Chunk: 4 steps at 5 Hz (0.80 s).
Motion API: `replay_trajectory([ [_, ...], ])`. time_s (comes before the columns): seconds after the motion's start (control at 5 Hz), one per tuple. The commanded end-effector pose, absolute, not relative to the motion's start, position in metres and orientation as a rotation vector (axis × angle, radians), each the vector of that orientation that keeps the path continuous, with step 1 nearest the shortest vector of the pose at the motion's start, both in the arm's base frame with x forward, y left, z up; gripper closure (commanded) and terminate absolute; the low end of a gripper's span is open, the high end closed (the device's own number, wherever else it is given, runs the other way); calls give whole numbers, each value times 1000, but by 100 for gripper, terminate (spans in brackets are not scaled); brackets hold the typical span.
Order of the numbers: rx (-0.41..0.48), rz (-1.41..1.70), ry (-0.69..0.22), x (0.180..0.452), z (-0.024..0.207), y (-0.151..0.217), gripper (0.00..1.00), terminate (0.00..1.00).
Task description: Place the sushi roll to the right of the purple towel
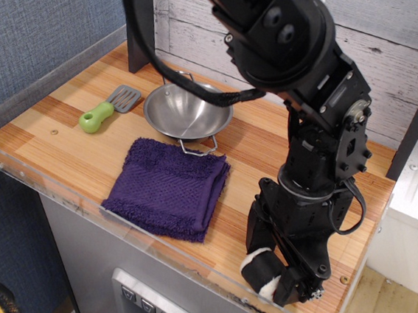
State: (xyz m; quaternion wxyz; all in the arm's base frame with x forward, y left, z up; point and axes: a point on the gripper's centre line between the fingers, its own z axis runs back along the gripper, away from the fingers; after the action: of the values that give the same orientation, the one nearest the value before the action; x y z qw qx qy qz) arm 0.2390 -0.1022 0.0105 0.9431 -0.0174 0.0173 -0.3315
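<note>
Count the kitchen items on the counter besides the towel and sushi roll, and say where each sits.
2: a steel bowl behind the purple towel, and a green-handled spatula left of the bowl. The arm may hide others.

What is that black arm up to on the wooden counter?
The gripper is shut on the sushi roll, holding it low over the counter's front right corner, to the right of the purple towel. Behind the towel are a steel bowl and a green-handled spatula.
</note>
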Motion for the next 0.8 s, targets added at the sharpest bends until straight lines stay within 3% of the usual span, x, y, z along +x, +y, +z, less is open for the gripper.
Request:
replay_trajectory([
  [0.0,-29,-674,-40,242,30,-93,0,0],
  [0.2,-42,-674,-58,243,36,-96,0,0],
  [0.6,-100,-643,-181,252,99,-106,0,0],
])
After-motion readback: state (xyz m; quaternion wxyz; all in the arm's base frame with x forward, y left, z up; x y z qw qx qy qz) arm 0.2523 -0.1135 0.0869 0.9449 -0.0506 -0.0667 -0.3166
